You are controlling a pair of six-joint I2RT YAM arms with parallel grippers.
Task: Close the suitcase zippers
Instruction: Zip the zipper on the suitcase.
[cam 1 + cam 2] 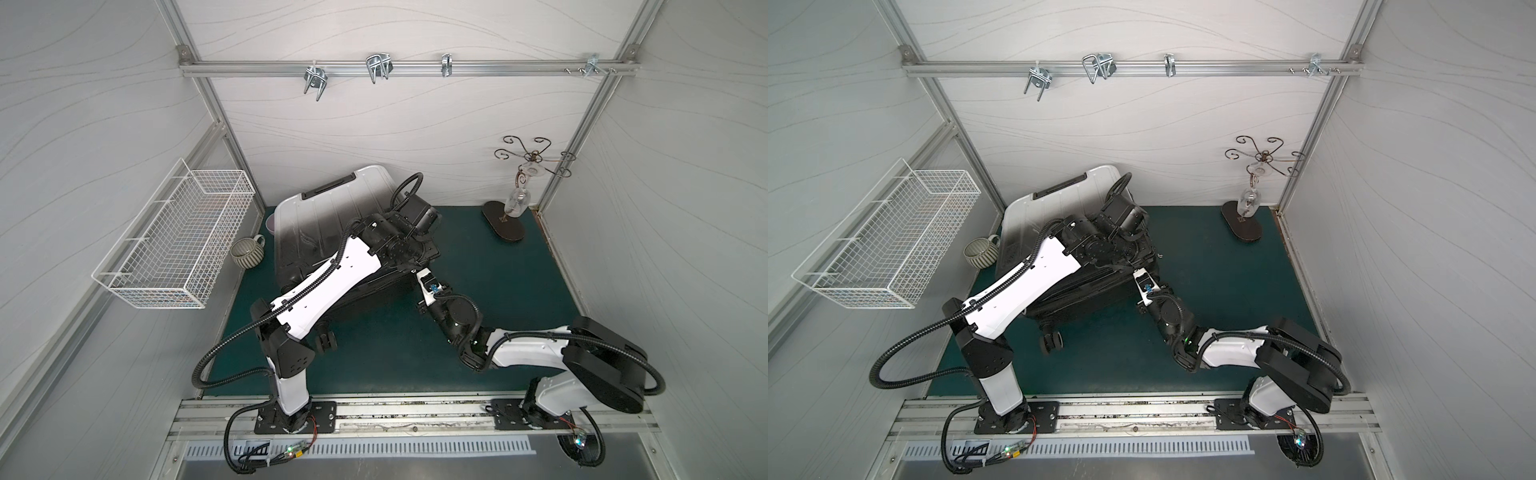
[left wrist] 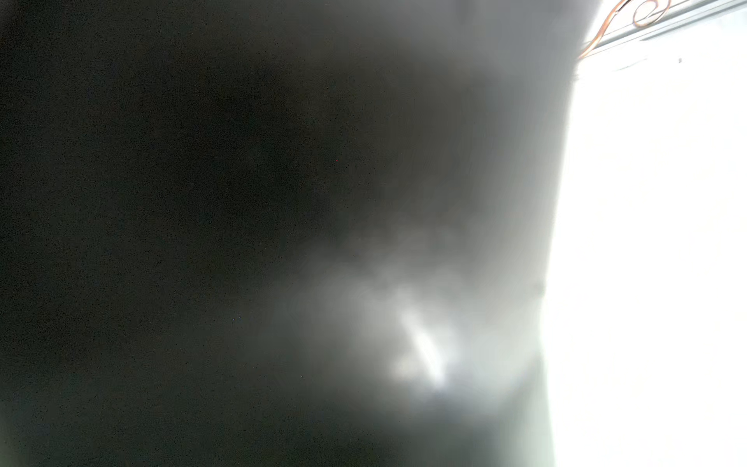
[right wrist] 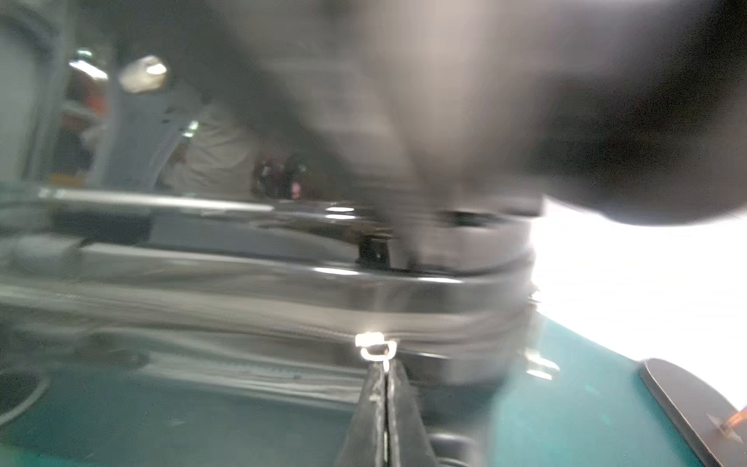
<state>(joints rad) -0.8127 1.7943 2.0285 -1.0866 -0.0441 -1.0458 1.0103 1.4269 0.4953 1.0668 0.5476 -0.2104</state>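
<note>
The suitcase (image 1: 316,216) (image 1: 1034,212) lies flat on the green mat, white at the far end and fading to black at the near end. My left gripper (image 1: 430,220) (image 1: 1140,218) rests on top of the shell near its right edge. Its fingers are hidden, and the left wrist view is mostly dark blur. My right gripper (image 1: 417,270) (image 3: 384,364) is at the suitcase's right side, low by the rim. It is shut on a small metal zipper pull (image 3: 374,347). The zippers (image 3: 262,366) run along the seam between the shell halves.
A ribbed mug (image 1: 247,249) and a purple cup (image 1: 270,224) stand left of the suitcase. On the left wall hangs a white wire basket (image 1: 174,237). A copper stand holding a glass (image 1: 519,195) is at the back right. Open mat (image 1: 519,282) lies to the right.
</note>
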